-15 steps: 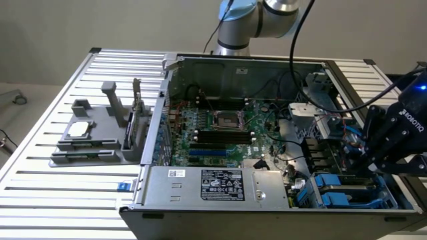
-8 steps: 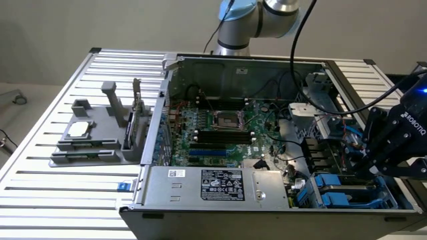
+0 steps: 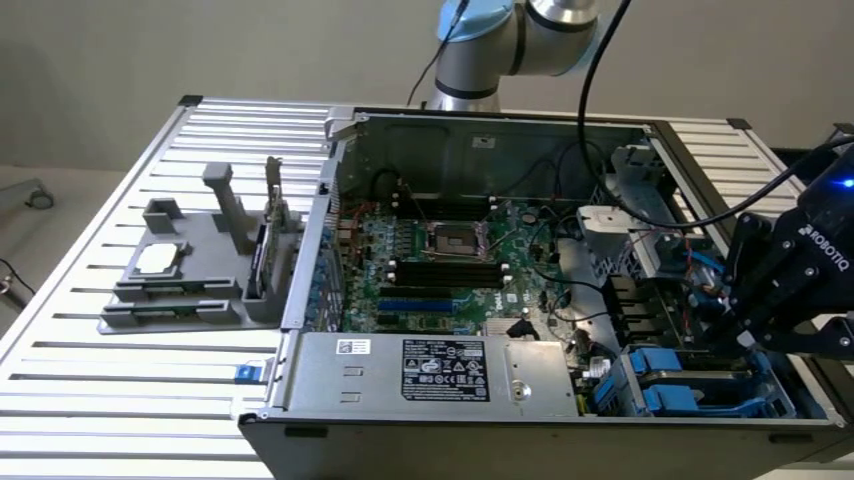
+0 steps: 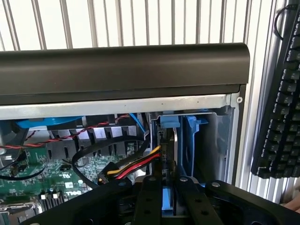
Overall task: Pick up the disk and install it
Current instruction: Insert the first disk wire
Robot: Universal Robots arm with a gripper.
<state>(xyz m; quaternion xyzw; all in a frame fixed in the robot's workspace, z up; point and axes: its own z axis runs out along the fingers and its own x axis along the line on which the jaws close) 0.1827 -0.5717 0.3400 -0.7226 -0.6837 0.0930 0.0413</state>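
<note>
- Exterior view: one open computer case [image 3: 454, 150] lies on one slatted table [image 3: 80, 400]. One gripper [image 3: 734, 338] reaches into the case's drive corner at the exterior view's right.
- Wrist view: the gripper's two fingers [image 4: 149, 187] are clamped on one disk [image 4: 168, 140], which stands on edge in the blue bay. One keyboard [image 4: 281, 117] lies outside the case.

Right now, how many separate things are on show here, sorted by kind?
Robot arm: 1
Open computer case: 1
Grey parts holder: 1
Black keyboard: 1
Disk in the tool: 1
Total: 5
</note>
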